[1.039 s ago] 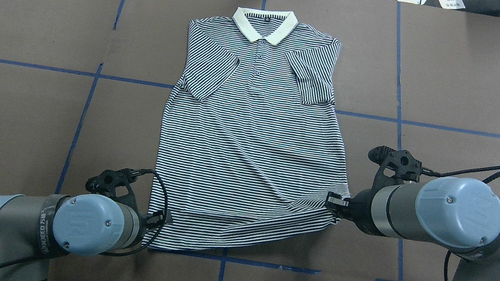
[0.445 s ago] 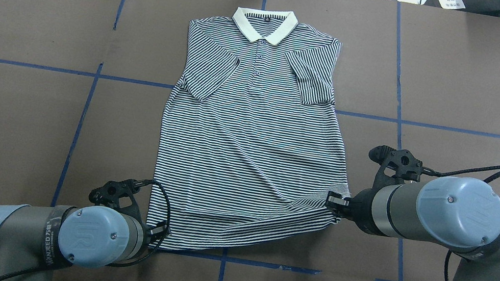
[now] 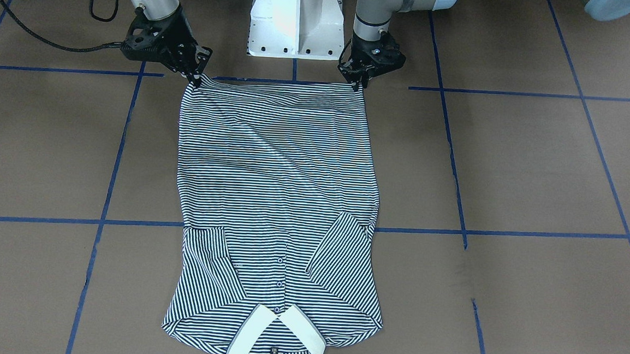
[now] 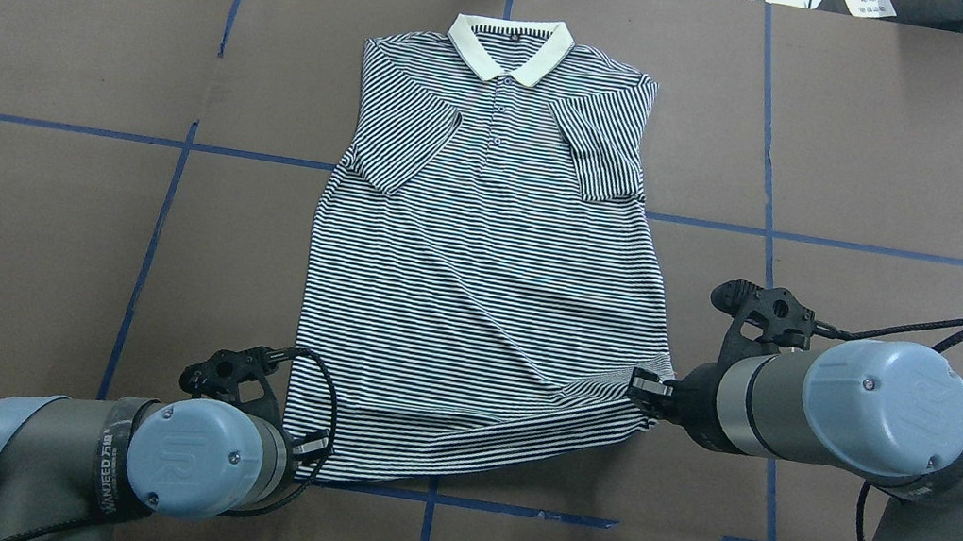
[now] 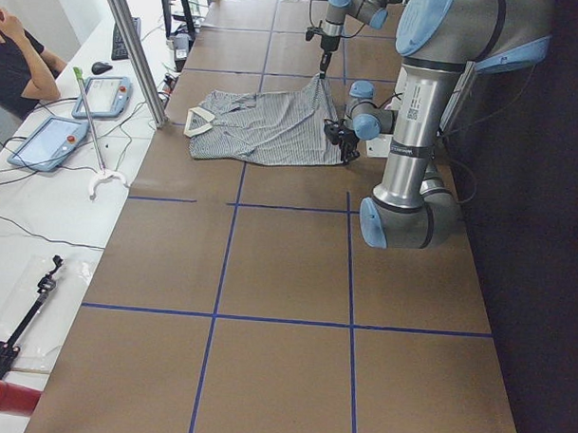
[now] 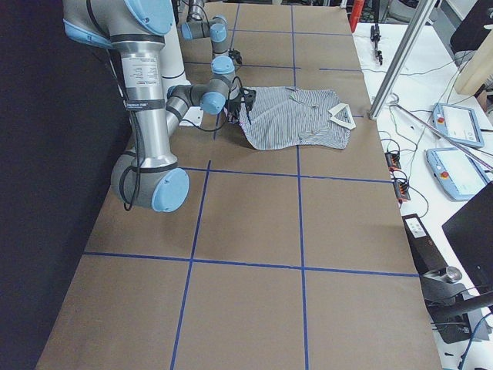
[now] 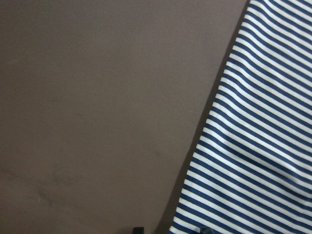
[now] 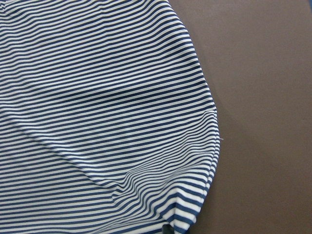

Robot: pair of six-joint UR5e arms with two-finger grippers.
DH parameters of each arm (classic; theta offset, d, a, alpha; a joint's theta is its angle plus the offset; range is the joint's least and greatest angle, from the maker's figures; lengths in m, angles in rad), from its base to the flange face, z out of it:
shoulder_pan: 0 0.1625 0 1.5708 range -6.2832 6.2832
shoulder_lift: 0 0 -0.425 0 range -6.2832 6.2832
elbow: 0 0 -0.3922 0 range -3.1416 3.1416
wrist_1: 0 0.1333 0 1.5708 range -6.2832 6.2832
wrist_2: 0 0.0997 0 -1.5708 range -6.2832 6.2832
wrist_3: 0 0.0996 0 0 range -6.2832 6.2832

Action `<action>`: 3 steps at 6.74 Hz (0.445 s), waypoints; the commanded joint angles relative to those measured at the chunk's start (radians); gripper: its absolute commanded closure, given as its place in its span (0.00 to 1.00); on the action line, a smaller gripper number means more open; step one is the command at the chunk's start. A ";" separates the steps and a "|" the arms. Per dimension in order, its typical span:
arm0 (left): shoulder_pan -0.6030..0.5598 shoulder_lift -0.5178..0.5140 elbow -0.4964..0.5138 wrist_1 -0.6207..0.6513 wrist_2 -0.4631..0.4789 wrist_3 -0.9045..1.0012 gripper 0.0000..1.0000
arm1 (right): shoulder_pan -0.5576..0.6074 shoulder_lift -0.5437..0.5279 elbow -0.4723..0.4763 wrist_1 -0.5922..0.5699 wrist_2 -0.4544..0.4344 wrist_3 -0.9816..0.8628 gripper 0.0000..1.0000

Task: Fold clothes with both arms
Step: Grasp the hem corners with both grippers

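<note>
The polo shirt (image 4: pixel 479 289) is navy-and-white striped with a cream collar (image 4: pixel 539 62).

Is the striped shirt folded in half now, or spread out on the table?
Spread out: the shirt lies full length, hem and collar at opposite ends. Only the sleeves are folded inward.

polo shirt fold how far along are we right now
Done: both sleeves lie folded in over the chest of the polo shirt. In hand: the right pincer is shut on one hem corner, raised off the table; the left pincer sits at the other corner, grip unclear. Left: likely folding the hem up to the collar, since the body lies at full length.
</note>
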 commanded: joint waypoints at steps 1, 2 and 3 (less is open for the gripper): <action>0.006 -0.019 -0.002 0.013 -0.001 0.003 1.00 | -0.001 0.001 0.000 0.000 0.000 0.000 1.00; 0.003 -0.019 -0.011 0.013 -0.001 0.003 1.00 | -0.001 0.000 -0.001 0.000 0.000 0.000 1.00; -0.005 -0.013 -0.039 0.014 -0.001 0.008 1.00 | 0.000 -0.003 0.002 0.000 0.002 0.000 1.00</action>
